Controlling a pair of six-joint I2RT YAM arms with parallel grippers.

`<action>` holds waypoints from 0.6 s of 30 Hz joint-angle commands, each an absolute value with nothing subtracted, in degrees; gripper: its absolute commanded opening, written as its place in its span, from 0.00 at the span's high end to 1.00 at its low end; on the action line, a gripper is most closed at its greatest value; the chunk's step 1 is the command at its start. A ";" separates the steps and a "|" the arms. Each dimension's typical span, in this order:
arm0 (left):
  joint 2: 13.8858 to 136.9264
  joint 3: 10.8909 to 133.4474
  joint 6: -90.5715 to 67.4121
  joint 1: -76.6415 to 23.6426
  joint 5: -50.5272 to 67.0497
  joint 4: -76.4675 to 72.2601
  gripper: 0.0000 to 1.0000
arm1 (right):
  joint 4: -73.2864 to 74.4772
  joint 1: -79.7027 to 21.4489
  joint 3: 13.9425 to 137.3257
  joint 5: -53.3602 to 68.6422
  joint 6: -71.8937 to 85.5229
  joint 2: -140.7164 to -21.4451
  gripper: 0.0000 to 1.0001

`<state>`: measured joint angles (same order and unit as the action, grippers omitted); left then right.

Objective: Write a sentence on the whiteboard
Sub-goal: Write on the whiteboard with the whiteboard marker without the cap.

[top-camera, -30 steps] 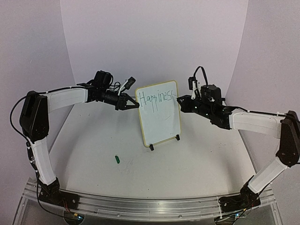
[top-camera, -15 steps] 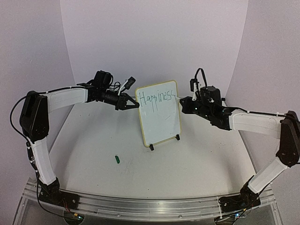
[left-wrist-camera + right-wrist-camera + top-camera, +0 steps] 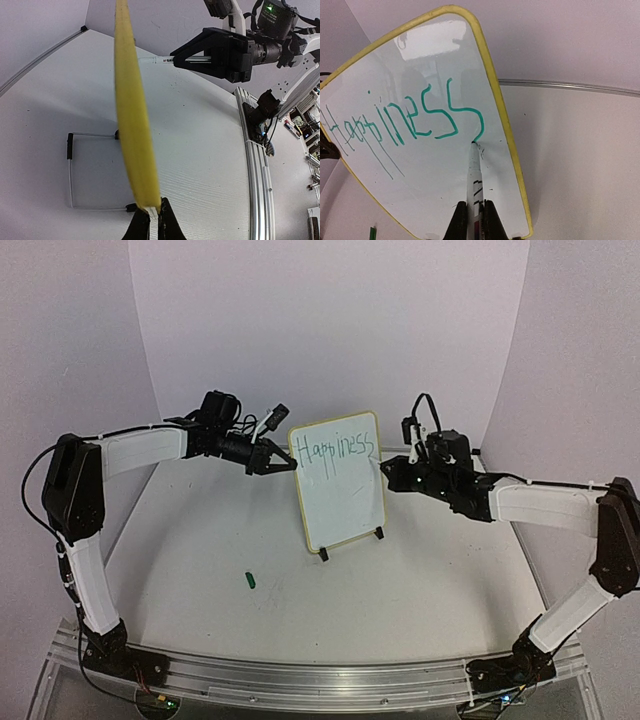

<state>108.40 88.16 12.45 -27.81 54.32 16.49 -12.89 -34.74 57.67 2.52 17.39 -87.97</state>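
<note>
Step in hand: lettering the top line, mid-sentence. The whiteboard (image 3: 345, 502) stands upright on its two black feet near the middle of the table (image 3: 420, 580), tilted back a little, its face turned toward the right arm. The sentence (image 3: 338, 449) so far is one green word, "Happiness", running across the upper part of the board; everything below it is bare white. The left gripper (image 3: 288, 467) is pinched down on the board's left yellow edge; the left wrist view shows the fingertips (image 3: 161, 226) nipping the frame, so this arm serves as the brace. The right gripper (image 3: 470, 220) is closed narrow around a slim white marker (image 3: 474, 172), barrel pointing away from the fingers. Its tip touches the board just under the tail of the last "s", close to the right frame. A small green piece (image 3: 251, 580), perhaps the marker's cap, lies on the table well apart from the board, toward the left arm. Judgement: first word done, most of the sentence not yet written. Little room is left at the right edge, so the next move likely calls for lifting the tip clear, carrying it back left and lower, and starting a second line. The brace should hold while the pen presses, or the board may rock on its feet and the strokes smear.
</note>
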 commanded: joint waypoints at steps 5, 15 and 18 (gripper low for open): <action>109.92 89.20 13.65 -28.30 54.22 19.95 1.00 | -16.09 -34.56 53.36 5.68 18.05 -77.75 1.00; 110.32 91.01 13.07 -28.33 54.04 22.31 1.00 | -14.00 -34.54 50.16 8.92 16.92 -71.10 1.00; 110.94 92.39 13.27 -28.30 54.07 24.36 1.00 | -12.68 -34.54 50.28 10.85 16.61 -70.11 1.00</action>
<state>108.96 89.60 12.43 -27.81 54.31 18.44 -13.54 -34.74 50.66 7.75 17.56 -72.13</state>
